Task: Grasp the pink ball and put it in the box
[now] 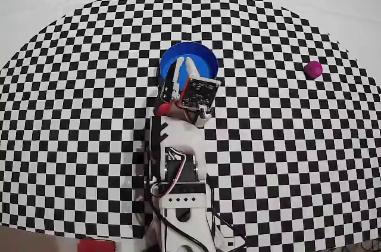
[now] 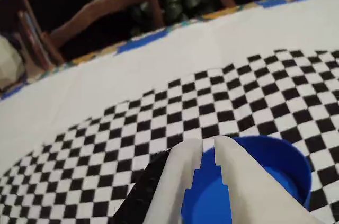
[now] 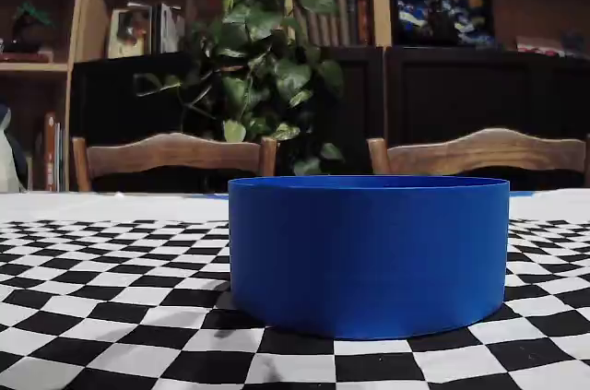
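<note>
— How do the jaws stand?

— The gripper (image 2: 208, 147) has its two white fingers (image 2: 183, 181) drawn nearly together, only a thin slit between the tips, and nothing sits between them. Clenched on air, I'd say.

— And where is it?

— Right over the box (image 1: 205, 59). From overhead, the gripper (image 1: 183, 64) pokes over the near rim, above the blue floor. In the wrist view the box (image 2: 283, 158) shows just behind the fingertips.

— The ball?

— The ball (image 1: 313, 70) lies well off to the right in the overhead view, near the edge of the checkered mat (image 1: 71, 115), alone, well apart from arm and box.

— Anything from the side camera?

— Only the box (image 3: 369, 256) close up on the mat, with chairs (image 3: 175, 155) and a plant (image 3: 263, 67) behind. No ball there.
</note>
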Tool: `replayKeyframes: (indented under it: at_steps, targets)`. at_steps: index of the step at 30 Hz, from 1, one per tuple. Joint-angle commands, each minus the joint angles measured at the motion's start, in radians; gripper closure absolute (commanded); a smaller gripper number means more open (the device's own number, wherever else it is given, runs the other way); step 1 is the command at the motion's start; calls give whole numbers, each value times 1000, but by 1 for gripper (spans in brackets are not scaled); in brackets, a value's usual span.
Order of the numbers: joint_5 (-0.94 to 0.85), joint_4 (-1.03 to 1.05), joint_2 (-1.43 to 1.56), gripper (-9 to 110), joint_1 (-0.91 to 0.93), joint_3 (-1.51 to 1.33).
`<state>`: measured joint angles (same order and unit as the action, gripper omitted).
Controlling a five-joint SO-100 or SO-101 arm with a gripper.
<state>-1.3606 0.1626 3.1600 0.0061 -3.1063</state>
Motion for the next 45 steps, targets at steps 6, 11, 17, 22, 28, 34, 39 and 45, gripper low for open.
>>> replayKeyframes:
  at_steps: [6, 11, 17, 22, 28, 34, 39, 45]
  targets:
    - [-114, 0, -3, 101, 0, -8]
    - [-124, 0, -5, 88, 3, -8]
    - [-137, -2, -6, 79, 2, -8]
    - [-155, -5, -8, 76, 5, -8]
    - [-167, -8, -8, 74, 9, -8]
    - [-167, -11, -9, 75, 64, -8]
    - [-167, -17, -11, 75, 135, -8]
    - [-167, -37, -26, 74, 219, -8]
